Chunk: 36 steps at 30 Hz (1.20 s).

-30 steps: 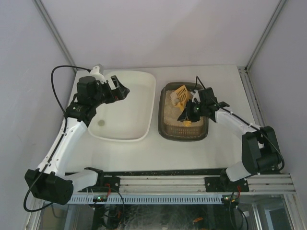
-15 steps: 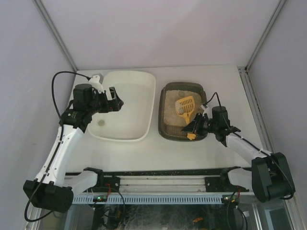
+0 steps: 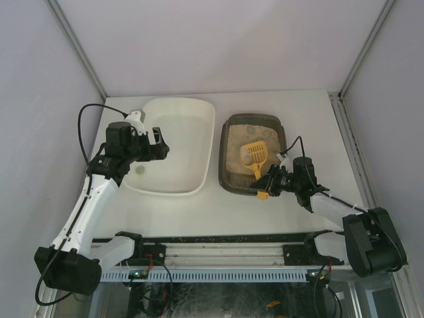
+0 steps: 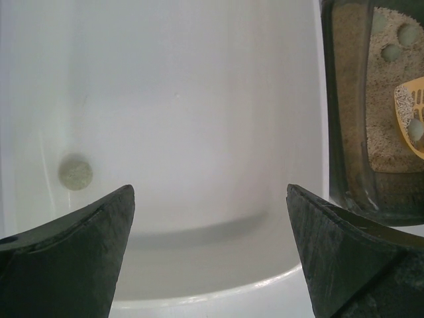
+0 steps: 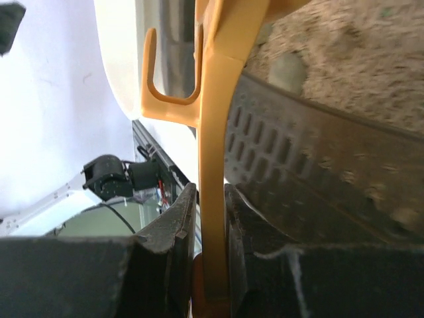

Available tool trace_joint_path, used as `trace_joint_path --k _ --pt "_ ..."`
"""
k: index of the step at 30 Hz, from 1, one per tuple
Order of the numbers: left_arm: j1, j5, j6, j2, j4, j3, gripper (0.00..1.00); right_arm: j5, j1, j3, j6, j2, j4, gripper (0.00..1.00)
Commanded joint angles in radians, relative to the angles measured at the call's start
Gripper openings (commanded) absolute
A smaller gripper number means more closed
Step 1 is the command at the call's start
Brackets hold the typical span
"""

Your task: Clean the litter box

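Observation:
The litter box [image 3: 226, 173] is a dark tray of pale sandy litter right of centre. A yellow slotted scoop [image 3: 254, 153] lies with its head on the litter and its handle slanting over the near rim. My right gripper [image 3: 271, 183] is shut on that handle [image 5: 214, 165] just outside the rim. The box's ribbed wall [image 5: 301, 175] and a grey clump [image 5: 286, 69] show beside it. Round clumps [image 4: 391, 52] lie in the litter, one on the scoop head [image 4: 415, 130]. My left gripper [image 3: 161, 149] hangs open over the white tub's left side, nothing between its fingers [image 4: 79, 258].
The large white tub [image 3: 199, 119] stands left of the litter box, nearly touching it, with one grey-green clump [image 4: 75, 172] on its floor. The table's bare strip runs in front, up to the metal rail [image 3: 265, 252]. Cage posts stand at the back corners.
My right arm has drawn back toward the near right, bringing the scoop toward the near rim of the box. The left gripper has shifted slightly left and nearer, staying open.

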State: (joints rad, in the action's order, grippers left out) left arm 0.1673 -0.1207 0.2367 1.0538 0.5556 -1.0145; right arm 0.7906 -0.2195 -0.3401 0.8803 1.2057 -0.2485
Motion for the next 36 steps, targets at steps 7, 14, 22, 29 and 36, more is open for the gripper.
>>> trace_joint_path --k 7,14,22,29,36 --pt "-0.004 0.008 -0.036 -0.014 -0.065 0.043 1.0 0.024 -0.007 -0.004 0.023 -0.026 -0.103 0.0" --pt "-0.004 -0.052 -0.046 -0.013 -0.06 0.051 1.0 0.075 0.037 0.085 0.142 0.011 -0.341 0.0" --pt "-0.004 -0.053 -0.047 -0.012 -0.067 0.06 1.0 0.057 -0.004 0.088 0.172 0.064 -0.427 0.0" --pt "-0.004 -0.035 -0.05 -0.009 -0.075 0.066 1.0 -0.002 -0.02 0.052 0.115 -0.026 -0.298 0.0" --pt "-0.004 -0.019 -0.05 -0.005 -0.082 0.08 1.0 0.003 0.052 0.094 0.149 -0.104 -0.307 0.0"
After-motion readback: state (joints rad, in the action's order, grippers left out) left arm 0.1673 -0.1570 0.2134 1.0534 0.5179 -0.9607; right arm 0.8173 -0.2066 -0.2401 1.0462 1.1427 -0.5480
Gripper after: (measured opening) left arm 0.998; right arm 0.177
